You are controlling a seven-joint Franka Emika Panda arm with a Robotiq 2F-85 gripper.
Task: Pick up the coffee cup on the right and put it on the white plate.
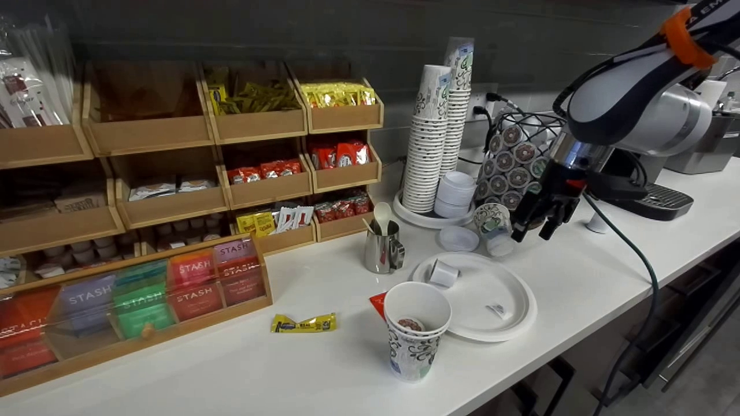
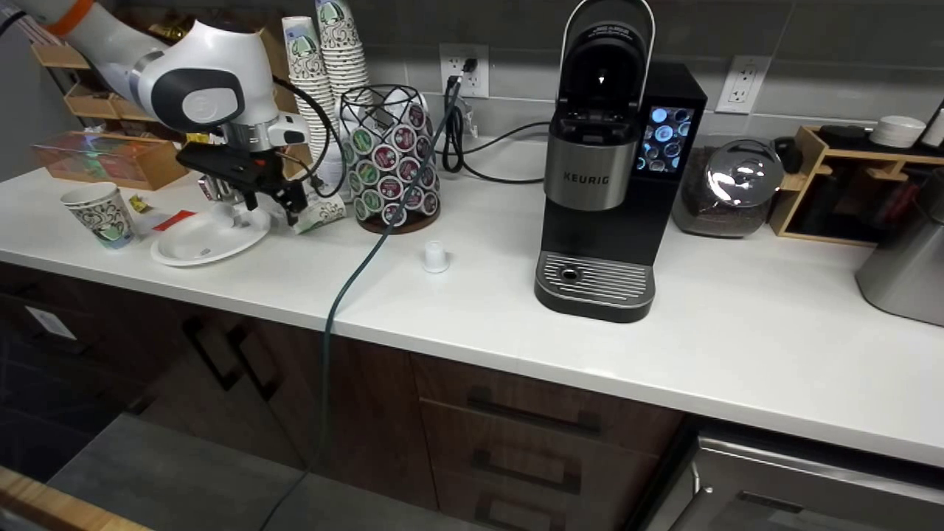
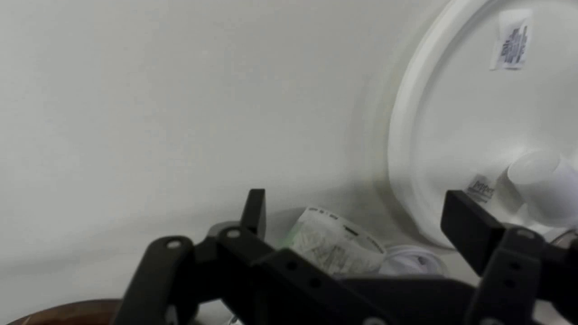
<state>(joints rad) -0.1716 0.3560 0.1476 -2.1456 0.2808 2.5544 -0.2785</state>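
Your gripper [image 1: 532, 232] hangs over the worktop [image 1: 277, 375], its jaws spread wide apart. Just beside it, the coffee cup [image 1: 493, 224] lies on its side, set back from the front edge, with a white lid [image 1: 458, 238] next to it. In the wrist view the cup shows between the fingers [image 3: 256, 210], partly hidden by the gripper, and you cannot tell from here whether either one touches it. The white plate [image 1: 483, 284] sits just beside the cup, closer to the front edge, and carries a small white tub [image 1: 444, 273] lying on its side and two paper packets [image 3: 512, 43]. A larger patterned cup [image 1: 411, 349] stands upright near the front edge, and a red packet [image 2: 175, 220] lies near the plate. Toward the back edge you have tall stacks of cups [image 1: 425, 159], a rack of coffee pods [image 2: 389, 173] and, farther along, the coffee machine [image 2: 590, 173].
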